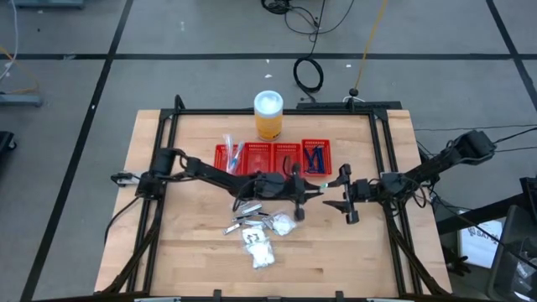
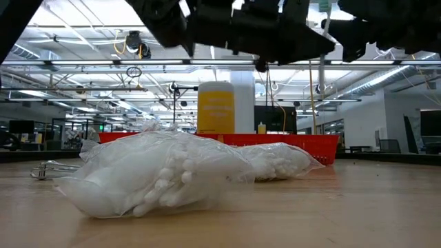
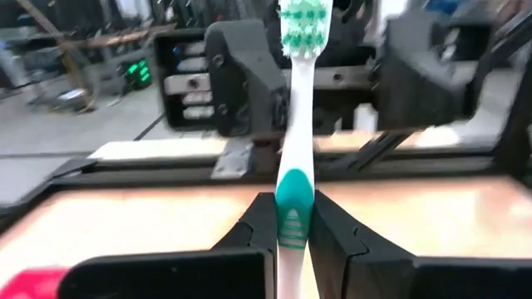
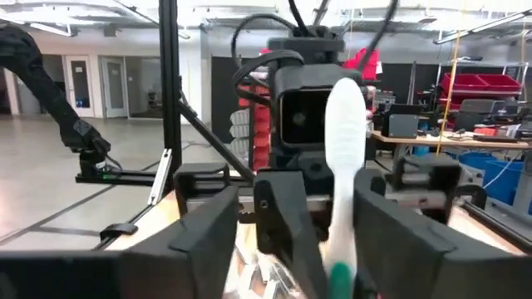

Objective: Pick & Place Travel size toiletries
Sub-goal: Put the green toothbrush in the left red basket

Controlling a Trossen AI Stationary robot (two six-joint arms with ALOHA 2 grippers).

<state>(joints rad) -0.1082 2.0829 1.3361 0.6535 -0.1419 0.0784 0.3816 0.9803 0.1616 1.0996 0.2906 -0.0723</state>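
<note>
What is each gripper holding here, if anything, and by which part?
The left gripper holds a white-and-green toothbrush by the green grip mid-handle, bristles away. The right gripper is open, holding nothing.

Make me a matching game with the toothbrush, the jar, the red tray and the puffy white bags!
Things:
1. toothbrush
2. orange jar
3. red tray
4. white bags

Places:
A. lying on the table's near part
B. standing just behind the tray
C. pinched between the left gripper's fingers
D. beside the jar, split into compartments

Pairs: 1-C, 2-B, 3-D, 4-A
</note>
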